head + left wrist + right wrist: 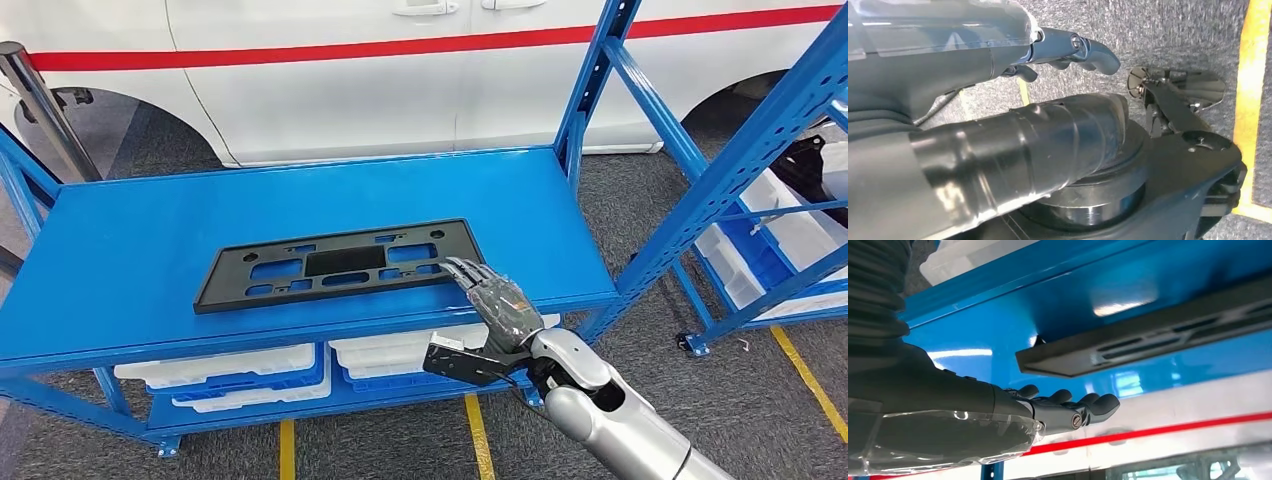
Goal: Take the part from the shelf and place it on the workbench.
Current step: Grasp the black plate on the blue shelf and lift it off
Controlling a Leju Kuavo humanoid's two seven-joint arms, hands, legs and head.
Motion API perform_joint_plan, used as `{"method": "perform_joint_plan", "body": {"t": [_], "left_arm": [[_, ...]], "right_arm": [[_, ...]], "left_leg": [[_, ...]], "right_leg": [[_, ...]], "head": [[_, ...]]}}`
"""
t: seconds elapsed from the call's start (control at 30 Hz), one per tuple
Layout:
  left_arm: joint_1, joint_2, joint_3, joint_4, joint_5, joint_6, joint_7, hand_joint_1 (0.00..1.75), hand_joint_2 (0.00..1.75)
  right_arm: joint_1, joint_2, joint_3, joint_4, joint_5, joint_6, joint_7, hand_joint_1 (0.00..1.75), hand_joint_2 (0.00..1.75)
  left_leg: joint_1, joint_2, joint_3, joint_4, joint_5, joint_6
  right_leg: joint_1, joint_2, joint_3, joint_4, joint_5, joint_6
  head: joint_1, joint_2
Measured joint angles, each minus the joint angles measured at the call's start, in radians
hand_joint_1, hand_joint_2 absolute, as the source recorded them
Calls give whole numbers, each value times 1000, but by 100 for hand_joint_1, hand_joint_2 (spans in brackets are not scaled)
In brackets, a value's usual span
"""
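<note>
1. A flat black plastic part [338, 264] with cut-out slots lies on the blue workbench [150, 250], near its front edge and a little right of the middle, its long side running along that edge.
2. The right hand [493, 297] is over the front edge of the workbench, fingers stretched out and apart, holding nothing; its fingertips [455, 268] are just at the part's front right corner.
3. From the right wrist, the part [1148, 340] sits just beyond the outstretched fingers [1098, 405], seemingly apart from them.
4. The left hand [1068, 50] hangs over grey carpet [1173, 35], fingers stretched out, grasping nothing.
5. White trays [230, 370] sit on the lower shelf.
</note>
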Motion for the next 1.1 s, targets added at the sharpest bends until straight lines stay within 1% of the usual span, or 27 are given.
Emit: {"method": "perform_joint_plan", "body": {"t": [0.03, 0.07, 0.1, 0.13, 0.17, 0.23, 0.27, 0.3, 0.33, 0.4, 0.43, 0.47, 0.5, 0.53, 0.57, 0.6, 0.63, 0.7, 0.77, 0.8, 0.83, 0.9, 0.93, 0.97, 1.0, 1.07, 1.1], "left_arm": [[-14, -2, -12, 17, -34, -31, -1, 0, 0], [-34, -5, -28, 42, -64, -65, -5, 0, 0], [-56, -9, -45, 71, -83, -96, -12, 0, 0], [-77, -14, -57, 101, -92, -119, -22, 0, 0], [-95, -20, -66, 129, -95, -135, -33, 0, 0], [-122, -31, -78, 177, -100, -155, -49, 0, 0], [-133, -35, -82, 198, -102, -162, -57, 0, 0], [-141, -39, -86, 218, -105, -169, -63, 0, 0], [-148, -42, -88, 235, -107, -174, -68, 0, 0], [-160, -47, -92, 267, -113, -182, -75, 0, 0], [-165, -49, -94, 280, -116, -184, -77, 0, 0], [-168, -51, -95, 292, -118, -186, -80, 0, 0], [-171, -53, -97, 301, -119, -188, -81, 0, 0], [-173, -54, -99, 309, -120, -190, -82, 0, 0], [-176, -55, -101, 315, -120, -191, -83, 0, 0], [-178, -56, -103, 321, -120, -191, -83, 0, 0], [-181, -57, -104, 326, -120, -192, -84, 0, 0], [-185, -59, -107, 334, -121, -194, -85, 0, 0], [-188, -63, -108, 339, -125, -199, -87, 0, 0], [-189, -65, -108, 342, -127, -202, -89, 0, 0], [-192, -67, -108, 345, -130, -205, -90, 0, 0], [-197, -69, -108, 353, -136, -213, -94, 0, 0], [-198, -71, -108, 357, -139, -216, -97, 0, 0], [-199, -72, -108, 360, -141, -219, -100, 0, 0], [-200, -74, -108, 363, -143, -222, -102, 0, 0], [-199, -76, -107, 366, -145, -228, -103, 0, 0], [-200, -77, -107, 366, -147, -230, -104, 0, 0]], "right_arm": [[-18, 7, 0, 24, 4, 10, -7, 0, 175], [-42, 16, 2, 50, 8, 21, -12, 0, 175], [-65, 28, 4, 78, 13, 29, -16, 0, 175], [-86, 40, 8, 105, 18, 36, -19, 0, 175], [-104, 51, 12, 129, 21, 42, -21, 0, 175], [-133, 70, 22, 173, 24, 56, -27, 0, 175], [-148, 79, 26, 193, 24, 62, -30, 0, 175], [-164, 89, 31, 214, 22, 69, -34, 0, 175], [-179, 97, 37, 232, 21, 75, -37, 0, 175], [-203, 112, 55, 270, 18, 87, -44, 0, 175], [-211, 118, 63, 286, 17, 91, -46, 0, 175], [-217, 124, 70, 301, 17, 95, -48, 0, 175], [-223, 129, 75, 312, 16, 97, -49, 0, 175], [-229, 134, 79, 321, 16, 98, -49, 0, 175], [-235, 138, 82, 328, 16, 99, -49, 0, 175], [-241, 141, 84, 334, 16, 99, -49, 0, 175], [-247, 143, 87, 340, 16, 99, -50, 0, 175], [-255, 147, 94, 351, 18, 100, -51, 0, 175], [-265, 150, 103, 361, 28, 101, -54, 0, 175], [-274, 150, 110, 366, 36, 102, -57, 0, 175], [-283, 151, 118, 372, 45, 101, -59, 0, 175], [-295, 151, 138, 385, 60, 100, -63, 0, 175], [-297, 152, 149, 391, 65, 100, -64, 0, 175], [-299, 153, 157, 397, 69, 100, -65, 0, 175], [-302, 155, 165, 402, 71, 100, -66, 0, 175], [-315, 157, 177, 410, 76, 100, -69, 0, 175], [-324, 159, 184, 414, 79, 99, -72, 0, 175]], "left_leg": [[0, -1, 0, 3, -1, -2], [-2, -1, -3, 7, -3, -6], [-4, -2, -7, 11, -4, -10], [-5, -3, -10, 13, -4, -15], [-6, -3, -13, 13, -2, -21], [-5, -3, -14, 14, -3, -31], [-3, -3, -20, 28, -13, -37], [-2, -2, -34, 61, -35, -42], [-1, -2, -59, 114, -65, -47], [1, -2, -125, 249, -122, -52], [1, -2, -148, 291, -130, -53], [1, -2, -154, 297, -119, -52], [1, -2, -139, 261, -88, -48], [0, -2, -108, 193, -47, -43], [-2, -2, -73, 121, -17, -37], [-4, -2, -46, 62, 4, -31], [-7, -3, -30, 28, 11, -27], [-9, -3, -26, 13, 10, -22], [-3, -1, -22, 3, 16, -14], [-1, 0, -20, -2, 19, -8], [1, 1, -18, -6, 21, -4], [0, 1, -19, -6, 21, -1], [0, 1, -19, -6, 21, -1], [0, 0, -19, -4, 20, -1], [1, 0, -18, -3, 18, -2], [1, -2, -18, 4, 13, -7], [-1, -2, -20, 10, 9, -12]], "right_leg": [[-1, 0, 32, -71, 38, -2], [1, 0, 62, -139, 65, -5], [2, 0, 83, -188, 82, -9], [4, 1, 92, -213, 86, -13], [7, 1, 92, -216, 84, -18], [6, 2, 91, -220, 89, -30], [4, 2, 92, -224, 92, -37], [2, 1, 93, -227, 95, -43], [2, 1, 94, -229, 96, -48], [5, 0, 93, -228, 96, -51], [7, 0, 93, -228, 95, -52], [8, -1, 94, -227, 94, -53], [9, 0, 96, -226, 92, -53], [11, 0, 98, -225, 90, -53], [13, 1, 100, -224, 88, -52], [15, 2, 101, -223, 87, -50], [16, 2, 100, -223, 86, -46], [17, 3, 98, -225, 87, -37], [16, 2, 94, -216, 78, -25], [15, 2, 82, -190, 60, -20], [14, 1, 61, -144, 33, -15], [10, 1, -4, -10, -26, -8], [8, 1, -31, 41, -39, -6], [6, 1, -44, 60, -33, -4], [4, 1, -36, 38, -8, -3], [1, -1, 22, -92, 62, -5], [2, -1, 50, -154, 84, -8]], "head": [[0, 0], [0, 0], [0, 0], [0, 0], [0, 0], [0, 0], [0, 0], [0, 0], [0, 0], [0, 0], [0, 0], [0, 0], [0, 0], [0, 0], [0, 0], [0, 0], [0, 0], [0, 0], [0, 0], [0, 0], [1, 0], [1, 0], [1, 0], [1, 0], [1, 0], [1, 0], [1, 0]]}}
